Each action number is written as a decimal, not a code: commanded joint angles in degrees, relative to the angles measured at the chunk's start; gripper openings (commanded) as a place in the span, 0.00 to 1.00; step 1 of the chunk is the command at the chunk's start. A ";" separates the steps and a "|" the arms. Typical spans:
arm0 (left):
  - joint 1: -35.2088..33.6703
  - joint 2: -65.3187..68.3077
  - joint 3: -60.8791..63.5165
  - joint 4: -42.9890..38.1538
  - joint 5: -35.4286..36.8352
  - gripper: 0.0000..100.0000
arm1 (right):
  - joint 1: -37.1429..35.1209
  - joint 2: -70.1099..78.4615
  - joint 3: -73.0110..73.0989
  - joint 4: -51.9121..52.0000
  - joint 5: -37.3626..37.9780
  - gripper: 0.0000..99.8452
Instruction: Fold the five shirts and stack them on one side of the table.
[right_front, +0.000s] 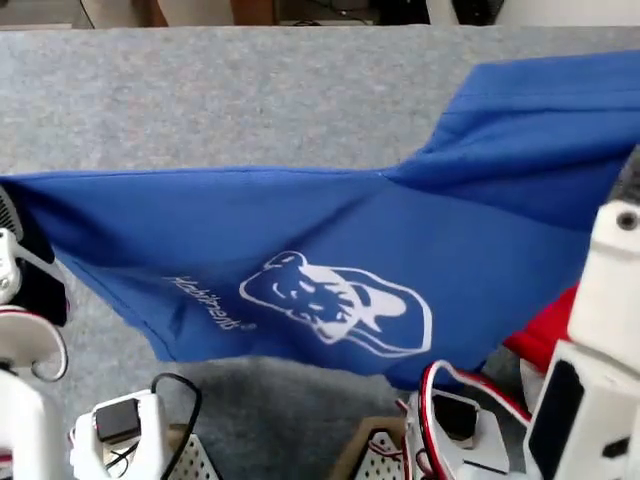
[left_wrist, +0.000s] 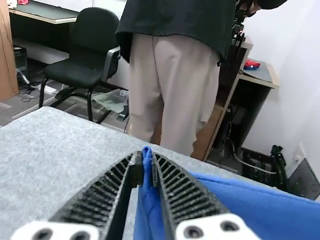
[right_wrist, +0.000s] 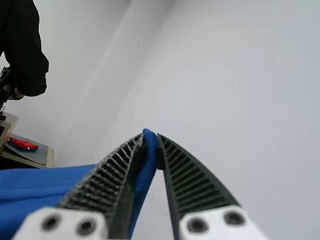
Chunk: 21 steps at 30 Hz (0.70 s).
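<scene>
A blue shirt (right_front: 330, 240) with a white printed figure on it hangs stretched above the grey table (right_front: 200, 90) in the high view, spanning from the left edge to the right edge. My left gripper (left_wrist: 144, 160) is shut on a corner of the blue shirt (left_wrist: 146, 200), with cloth showing between its ribbed black fingers (left_wrist: 110, 185). My right gripper (right_wrist: 150, 142) is shut on another edge of the blue shirt (right_wrist: 30, 190), raised high and facing a white wall. A red shirt (right_front: 548, 330) peeks out below the blue one at the right.
White arm bodies (right_front: 590, 380) and their bases (right_front: 120, 430) stand along the near edge of the table. Bare grey table lies behind the blue shirt. A person stands beyond the table's far edge next to a black office chair (left_wrist: 87, 45).
</scene>
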<state>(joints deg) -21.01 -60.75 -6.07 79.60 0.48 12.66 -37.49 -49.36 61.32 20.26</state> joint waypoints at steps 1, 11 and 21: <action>0.79 0.40 -3.87 -0.79 0.00 0.02 | -0.84 -1.19 -1.54 1.32 0.62 0.00; 1.23 2.51 3.69 -5.63 0.09 0.02 | -7.08 -2.86 5.49 1.67 3.08 0.00; 1.49 18.33 19.96 -30.51 0.09 0.02 | -12.70 9.27 27.12 -13.36 6.68 0.00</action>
<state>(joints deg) -20.04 -47.56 13.01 55.34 0.48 1.93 -32.22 -26.42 52.70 24.04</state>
